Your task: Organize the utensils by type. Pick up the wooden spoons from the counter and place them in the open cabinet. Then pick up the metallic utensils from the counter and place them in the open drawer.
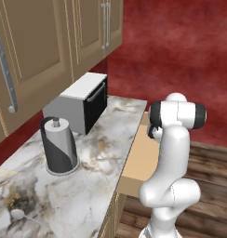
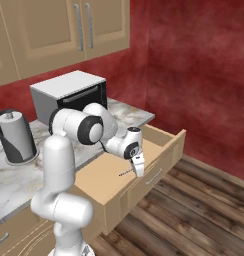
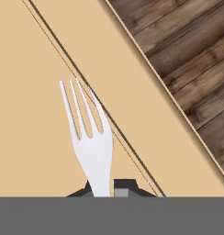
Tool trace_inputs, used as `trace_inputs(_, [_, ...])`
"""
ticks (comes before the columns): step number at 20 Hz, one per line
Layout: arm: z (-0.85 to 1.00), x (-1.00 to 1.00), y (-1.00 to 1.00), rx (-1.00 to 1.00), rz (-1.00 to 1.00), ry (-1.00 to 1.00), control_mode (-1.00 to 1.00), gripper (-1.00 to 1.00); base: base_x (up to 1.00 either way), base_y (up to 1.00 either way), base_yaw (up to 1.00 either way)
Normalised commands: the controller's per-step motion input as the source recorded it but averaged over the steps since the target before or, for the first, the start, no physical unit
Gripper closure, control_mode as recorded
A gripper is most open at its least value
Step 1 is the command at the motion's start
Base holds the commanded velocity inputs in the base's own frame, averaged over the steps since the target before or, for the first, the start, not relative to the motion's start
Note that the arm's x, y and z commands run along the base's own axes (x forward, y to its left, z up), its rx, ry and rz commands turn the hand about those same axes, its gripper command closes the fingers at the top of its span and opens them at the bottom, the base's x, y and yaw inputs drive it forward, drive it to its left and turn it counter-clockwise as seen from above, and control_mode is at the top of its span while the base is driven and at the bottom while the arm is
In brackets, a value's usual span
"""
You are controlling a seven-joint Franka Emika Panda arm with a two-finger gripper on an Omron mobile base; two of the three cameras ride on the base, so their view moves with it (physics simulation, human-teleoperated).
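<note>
My gripper (image 2: 139, 171) hangs over the open drawer (image 2: 101, 176), shut on the handle of a silver-grey metal fork (image 3: 91, 137). In the hand view the gripper (image 3: 107, 187) points down at the drawer's pale tan bottom (image 3: 36, 114), and the fork's tines reach toward the drawer's front wall. From the right base view the fork (image 2: 126, 173) is a thin sliver just above the drawer floor. A metal spoon (image 1: 17, 214) lies on the marble counter (image 1: 87, 186) at the lower left. The wooden spoons are out of view.
A grey toaster oven (image 1: 80, 100) stands at the back of the counter, with a paper towel holder (image 1: 59, 146) in front of it. Tan wall cabinets (image 1: 41, 42) hang above. Wooden floor (image 2: 194, 210) lies beyond the drawer's front.
</note>
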Motion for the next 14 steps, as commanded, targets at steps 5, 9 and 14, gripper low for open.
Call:
trace_inputs(5, [-0.55, -0.22, -0.70, -0.03, -0.12, 0.12, -1.00, 1.00, 0.00, 0.00, 0.00])
trace_inputs(9, [-0.54, -0.23, -0.66, -0.03, -0.12, 0.13, -1.00, 1.00, 0.00, 0.00, 0.00])
trace_inputs(14, [-0.29, -0.13, -0.42, 0.00, -0.07, 0.05, -1.00, 1.00, 0.00, 0.00, 0.00])
